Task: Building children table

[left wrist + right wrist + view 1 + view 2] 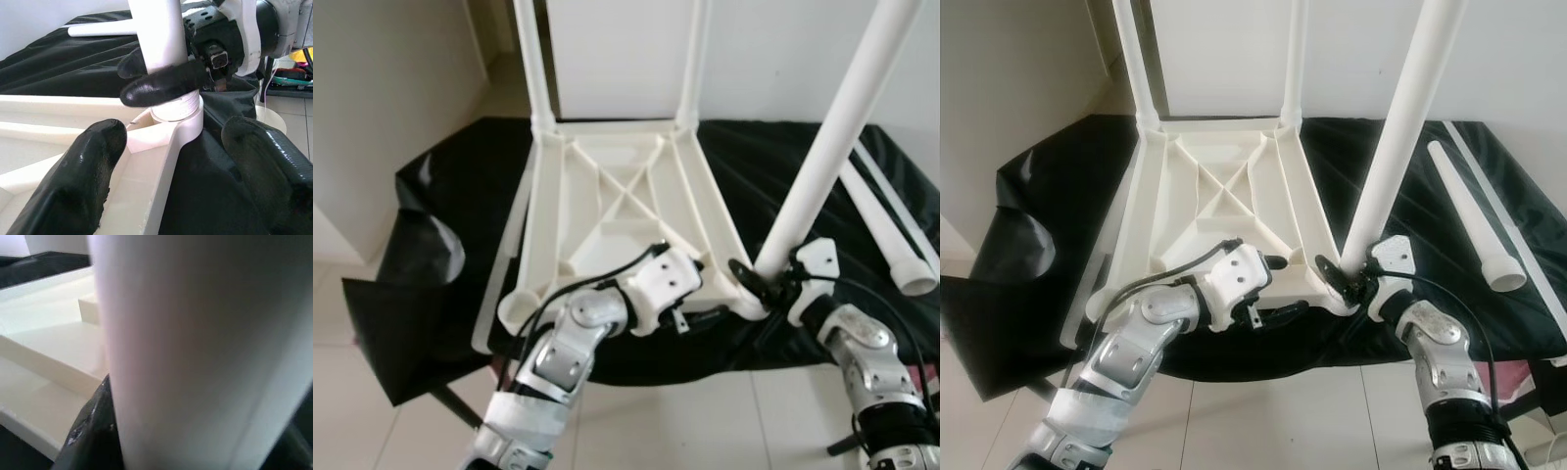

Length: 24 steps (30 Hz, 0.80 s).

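Upturned white tabletop lying on a black sheet, two legs already standing at its far corners. Right gripper, fingers clenched around a third leg seated, apparently, in the near right corner socket. Left gripper, fingers spread, straddling the tabletop's near rim. A loose leg lies to the right.

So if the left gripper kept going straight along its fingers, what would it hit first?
Probably the white plastic leg seated in the corner socket of the upturned white tabletop, where the right gripper clamps it; depth is unclear.
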### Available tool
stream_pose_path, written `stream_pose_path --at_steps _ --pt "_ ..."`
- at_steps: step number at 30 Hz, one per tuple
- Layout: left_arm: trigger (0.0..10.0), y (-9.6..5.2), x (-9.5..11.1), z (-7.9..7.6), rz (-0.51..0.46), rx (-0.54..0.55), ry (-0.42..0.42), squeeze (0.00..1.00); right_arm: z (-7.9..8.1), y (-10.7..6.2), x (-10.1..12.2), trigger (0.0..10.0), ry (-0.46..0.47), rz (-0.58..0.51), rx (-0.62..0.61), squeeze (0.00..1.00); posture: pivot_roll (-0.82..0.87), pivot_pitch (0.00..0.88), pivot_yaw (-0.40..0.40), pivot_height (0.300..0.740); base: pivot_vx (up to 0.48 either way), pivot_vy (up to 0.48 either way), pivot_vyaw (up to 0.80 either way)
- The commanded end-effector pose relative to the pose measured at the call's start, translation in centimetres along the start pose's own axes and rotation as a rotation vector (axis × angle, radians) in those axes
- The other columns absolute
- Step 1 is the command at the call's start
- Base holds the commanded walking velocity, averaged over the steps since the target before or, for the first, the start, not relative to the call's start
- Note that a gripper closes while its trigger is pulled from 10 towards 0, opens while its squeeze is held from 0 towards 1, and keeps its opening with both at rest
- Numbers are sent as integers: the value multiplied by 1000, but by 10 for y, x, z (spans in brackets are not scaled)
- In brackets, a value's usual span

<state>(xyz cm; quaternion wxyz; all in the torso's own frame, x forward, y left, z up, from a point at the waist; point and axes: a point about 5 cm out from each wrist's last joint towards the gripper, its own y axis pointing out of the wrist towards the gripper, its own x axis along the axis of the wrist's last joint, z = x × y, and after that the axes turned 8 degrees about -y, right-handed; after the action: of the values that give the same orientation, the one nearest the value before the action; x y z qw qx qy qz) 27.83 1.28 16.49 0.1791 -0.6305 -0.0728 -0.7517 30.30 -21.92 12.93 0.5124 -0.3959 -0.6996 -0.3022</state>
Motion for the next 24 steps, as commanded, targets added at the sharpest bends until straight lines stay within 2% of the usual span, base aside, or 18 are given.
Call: stream_pose_path --at_steps 1,9,10,18,22,24 --pt "10000 0 2 2 -5 62 13 0 3 -2 -8 0 1 41 21 0 -50 15 0 740 0 0 0" --pt "10000 -1 2 2 -5 66 11 0 9 -6 -14 0 39 47 32 0 -53 17 -1 740 0 0 0" --pt "10000 0 2 2 -5 66 10 0 11 -6 -14 10000 51 44 26 0 -58 18 -1 740 0 0 0" --pt "10000 1 2 1 -7 64 6 0 14 -4 -12 10000 95 21 -95 0 -65 16 -6 740 0 0 0" --pt "10000 2 1 1 -8 65 4 0 16 -4 -15 10000 80 65 -161 0 -68 11 -11 740 0 0 0" --pt "10000 2 1 1 -9 64 4 0 19 -4 -17 10000 87 109 -261 0 -71 7 -12 740 0 0 0"
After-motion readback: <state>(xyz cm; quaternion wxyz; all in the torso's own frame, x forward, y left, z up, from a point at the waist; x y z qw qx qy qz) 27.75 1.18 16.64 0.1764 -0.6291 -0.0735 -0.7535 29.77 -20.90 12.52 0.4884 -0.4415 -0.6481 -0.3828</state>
